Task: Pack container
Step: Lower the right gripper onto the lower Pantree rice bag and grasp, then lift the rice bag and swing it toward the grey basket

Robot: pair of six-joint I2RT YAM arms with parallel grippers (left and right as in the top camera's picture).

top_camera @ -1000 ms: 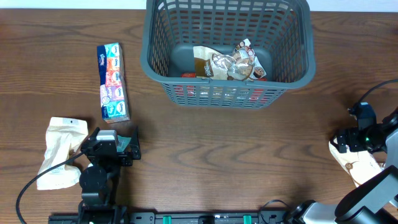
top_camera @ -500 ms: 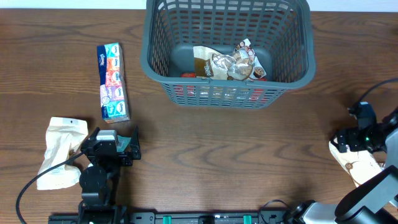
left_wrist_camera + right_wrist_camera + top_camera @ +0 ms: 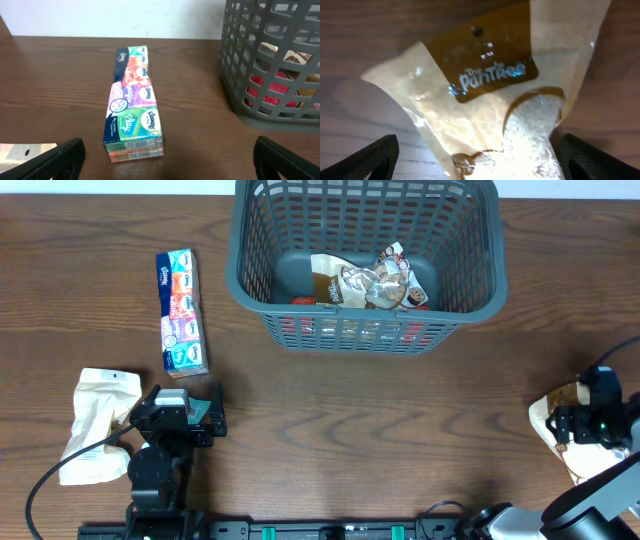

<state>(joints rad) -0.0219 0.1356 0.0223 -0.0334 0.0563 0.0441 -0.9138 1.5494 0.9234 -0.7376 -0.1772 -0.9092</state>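
Observation:
The dark grey lattice container (image 3: 470,290) stands at the back centre and holds several snack packets (image 3: 365,280). Its wall also shows in the left wrist view (image 3: 270,65). My right gripper (image 3: 582,422) is low over a beige packet with a brown label (image 3: 495,95) at the right table edge (image 3: 550,420). Its fingers (image 3: 477,160) are open on either side of the packet. My left gripper (image 3: 186,394) is open and empty at the front left. A colourful tissue pack (image 3: 132,110) lies just ahead of its fingers (image 3: 167,160).
The tissue pack (image 3: 182,312) lies left of the container. A cream pouch (image 3: 95,420) lies at the front left beside the left arm. Bare brown wood lies between the arms and in front of the container.
My right gripper has moved toward the front edge and down onto the beige packet. The left arm, the tissue pack and the container have not moved.

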